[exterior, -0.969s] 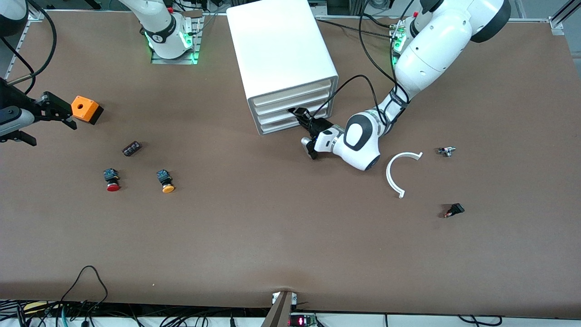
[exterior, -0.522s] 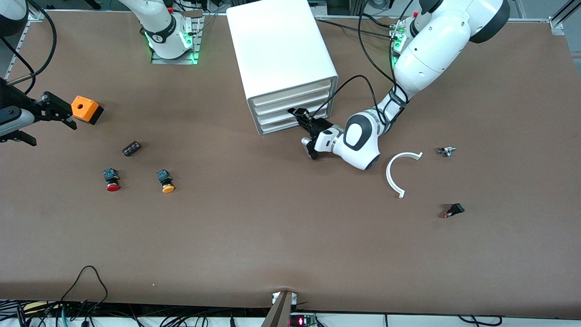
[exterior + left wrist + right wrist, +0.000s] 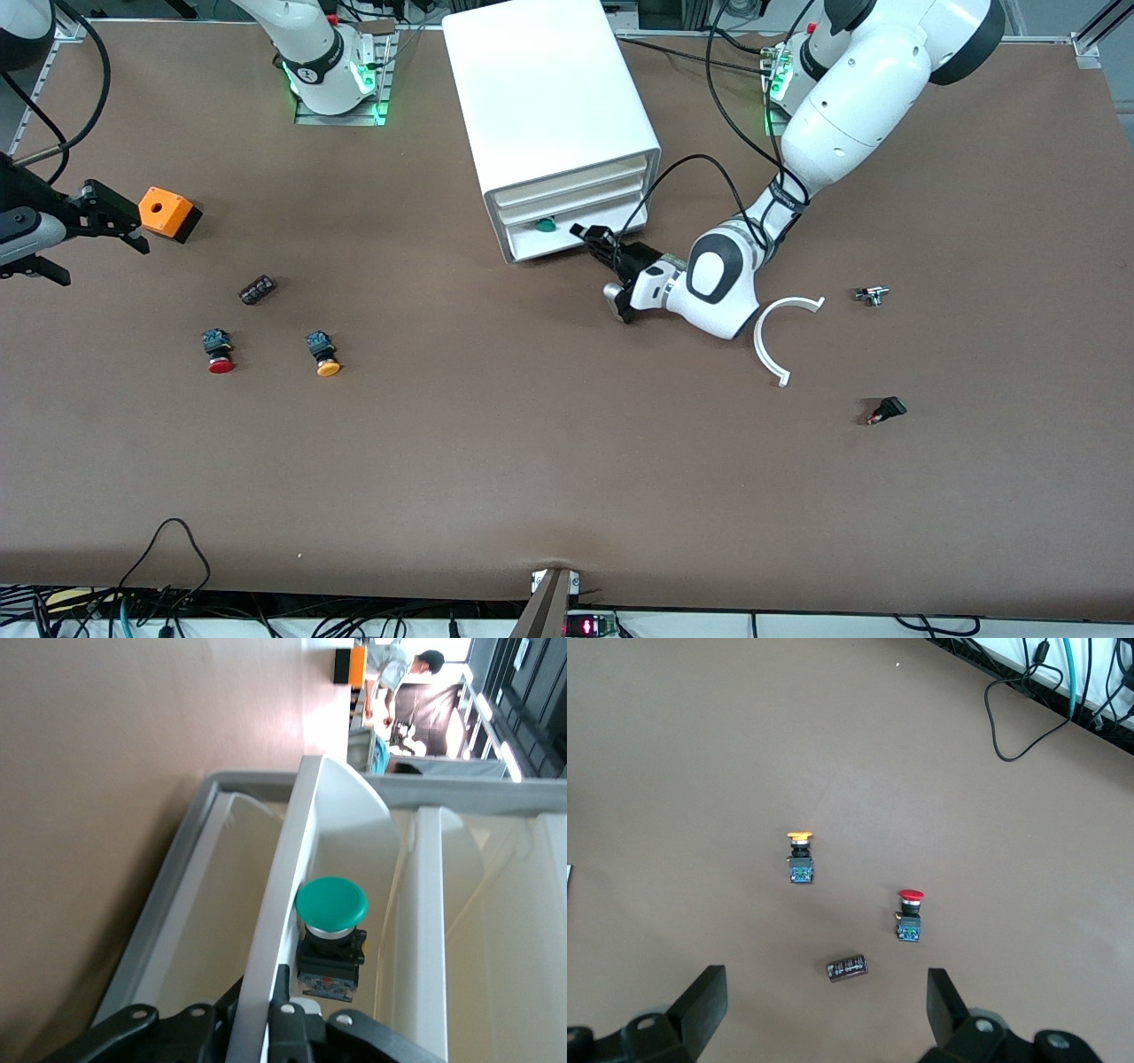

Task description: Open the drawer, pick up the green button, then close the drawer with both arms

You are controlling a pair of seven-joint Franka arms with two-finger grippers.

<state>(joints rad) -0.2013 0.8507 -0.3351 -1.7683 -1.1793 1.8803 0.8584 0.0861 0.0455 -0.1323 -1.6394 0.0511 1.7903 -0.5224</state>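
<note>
The white cabinet stands at the table's robot side. Its third drawer is pulled partly out, below two shut drawer fronts. Inside lies the button, green cap on a black-and-blue body, also plain in the left wrist view as the button. My left gripper is shut on the drawer's front wall, one finger inside and one outside, close to the button. My right gripper waits open over the right arm's end of the table, holding nothing.
An orange box sits by the right gripper. A dark cylinder, a red-capped button and an orange-capped button lie nearer the camera. A white curved piece and two small parts lie near the left arm.
The left gripper has drawn back from the cabinet with the drawer front in its grip. The drawer slid out and the green button came into view. The right arm stayed still.
</note>
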